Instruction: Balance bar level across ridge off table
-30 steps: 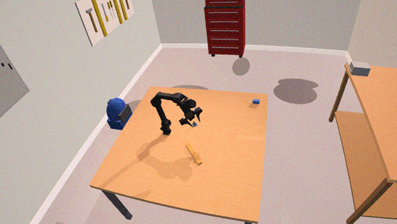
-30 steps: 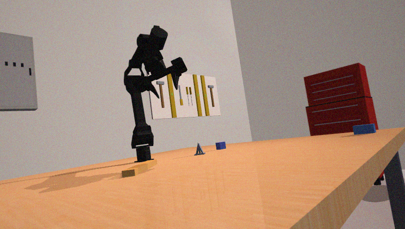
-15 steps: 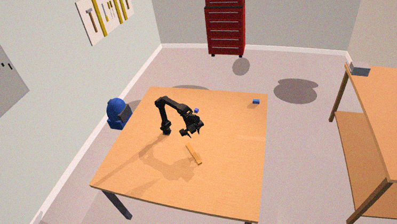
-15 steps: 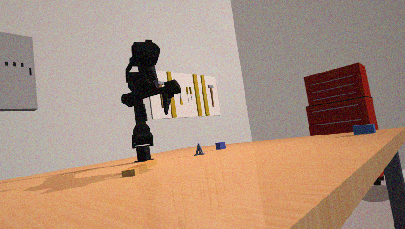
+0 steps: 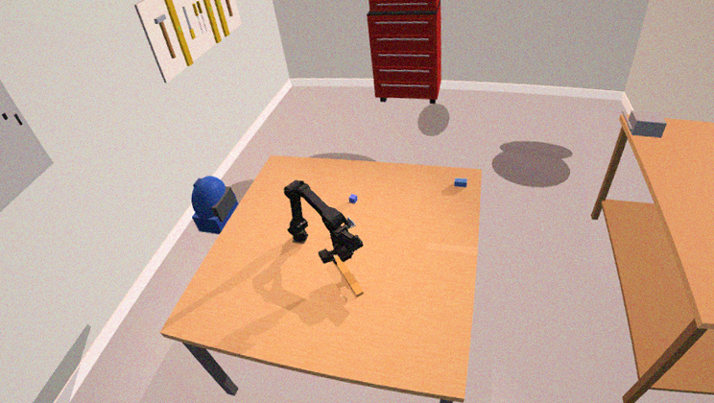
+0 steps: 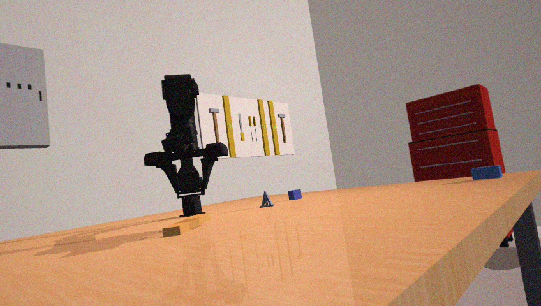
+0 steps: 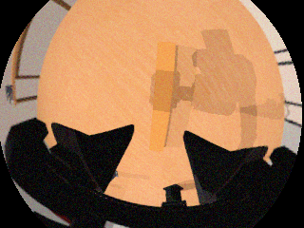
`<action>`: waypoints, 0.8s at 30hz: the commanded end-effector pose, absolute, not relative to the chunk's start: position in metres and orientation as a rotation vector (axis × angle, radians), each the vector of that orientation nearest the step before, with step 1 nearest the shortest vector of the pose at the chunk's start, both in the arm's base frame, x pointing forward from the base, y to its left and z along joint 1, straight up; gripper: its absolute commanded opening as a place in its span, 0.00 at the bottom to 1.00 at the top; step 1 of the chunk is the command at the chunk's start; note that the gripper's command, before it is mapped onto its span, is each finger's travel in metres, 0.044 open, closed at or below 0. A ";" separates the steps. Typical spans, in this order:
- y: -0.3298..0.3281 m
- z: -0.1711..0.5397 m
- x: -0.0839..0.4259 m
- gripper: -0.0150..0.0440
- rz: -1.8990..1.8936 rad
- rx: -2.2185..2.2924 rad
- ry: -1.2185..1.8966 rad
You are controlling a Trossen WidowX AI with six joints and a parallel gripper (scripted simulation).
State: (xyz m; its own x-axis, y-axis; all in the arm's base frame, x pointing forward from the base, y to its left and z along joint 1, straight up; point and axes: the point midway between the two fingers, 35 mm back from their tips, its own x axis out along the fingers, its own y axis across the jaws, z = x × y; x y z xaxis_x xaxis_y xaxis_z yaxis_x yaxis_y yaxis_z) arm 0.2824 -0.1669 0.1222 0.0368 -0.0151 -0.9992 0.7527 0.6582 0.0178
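The yellow-orange bar (image 5: 352,282) (image 6: 187,225) (image 7: 165,54) lies flat on the table, in front of the arm. My gripper (image 6: 191,194) (image 7: 160,128) points down above the bar and is open, with nothing between its fingers. In the wrist view the bar runs lengthwise ahead of the gap between the fingertips, and the arm's shadow falls across its middle. The small grey-blue ridge (image 5: 351,223) (image 6: 266,200) stands on the table behind the bar, peak up, with nothing on it. The arm partly hides it in the top view.
A small blue cube (image 5: 352,198) (image 6: 295,194) lies on the table beyond the ridge. A larger blue block (image 5: 461,182) (image 6: 486,172) lies near the table's far right corner. A second table (image 5: 696,168) stands apart on the right.
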 end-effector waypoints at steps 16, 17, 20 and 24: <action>-0.169 0.073 0.282 0.79 -0.657 0.651 1.438; -0.169 0.071 0.283 0.79 -0.657 0.651 1.438; -0.169 0.067 0.283 0.79 -0.657 0.651 1.438; -0.169 0.060 0.283 0.79 -0.657 0.651 1.438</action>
State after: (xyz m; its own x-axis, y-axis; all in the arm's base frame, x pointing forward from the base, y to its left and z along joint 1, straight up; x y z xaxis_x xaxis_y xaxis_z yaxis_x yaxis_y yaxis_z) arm 0.2838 -0.1688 0.0672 0.0350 -0.0142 -0.9993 0.7487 0.6627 0.0168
